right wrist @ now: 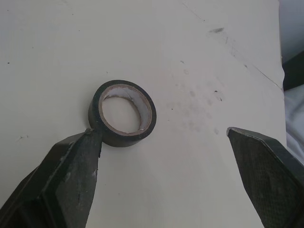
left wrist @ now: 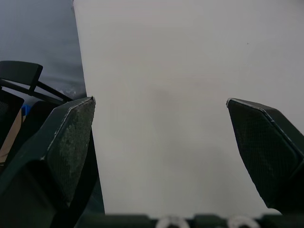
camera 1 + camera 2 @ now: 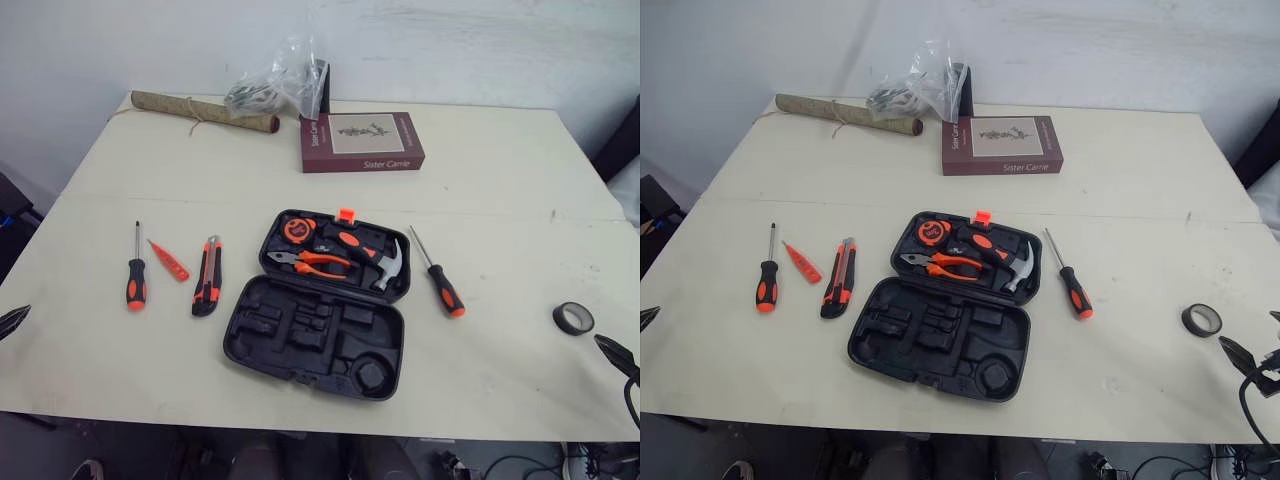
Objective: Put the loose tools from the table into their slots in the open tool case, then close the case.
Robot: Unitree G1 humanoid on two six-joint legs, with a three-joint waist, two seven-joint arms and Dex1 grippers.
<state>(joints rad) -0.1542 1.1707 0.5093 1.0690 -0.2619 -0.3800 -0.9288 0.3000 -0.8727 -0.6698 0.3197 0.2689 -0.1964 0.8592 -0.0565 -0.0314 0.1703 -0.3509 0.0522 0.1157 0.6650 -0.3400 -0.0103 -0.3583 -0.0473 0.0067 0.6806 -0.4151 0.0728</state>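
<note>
Five loose items around the open case, both grippers empty

Tool case (image 3: 300, 345) lies open flat mid-table, hinge running across the middle. Far half holds an orange tape measure (image 3: 297, 230), orange-handled pliers (image 3: 318, 263) and a hammer (image 3: 385, 268) in their slots. Near half shows bare black moulded recesses. Orange latch (image 3: 346, 213) sits on the far rim.

Left of the case: utility knife (image 3: 207, 277) just beside it, lying roughly front-to-back. Next out is a small orange tester (image 3: 168, 260), tilted. Then a black-and-orange screwdriver (image 3: 135, 270), tip pointing away from the robot. None of the three touch each other.

Right of the case: second screwdriver (image 3: 440, 275) just beside the far half, tip away, handle toward the robot. Black tape roll (image 3: 573, 318) lies flat well right of that, near the table's right edge.

Right gripper (image 1: 159, 130): fingers spread wide, holding nothing, low over the table by the tape roll. In the right wrist view one fingertip (image 1: 80, 161) sits at the roll's rim; contact cannot be told.

Left gripper (image 2: 159, 102): fingers spread wide, nothing between them, over bare table (image 2: 166, 71) at its left edge, well apart from all the tools.

Far end of the table: maroon book (image 3: 362, 142), brown rolled tube (image 3: 205, 112) tied with string, clear plastic bag (image 3: 275, 80) with dark contents.
</note>
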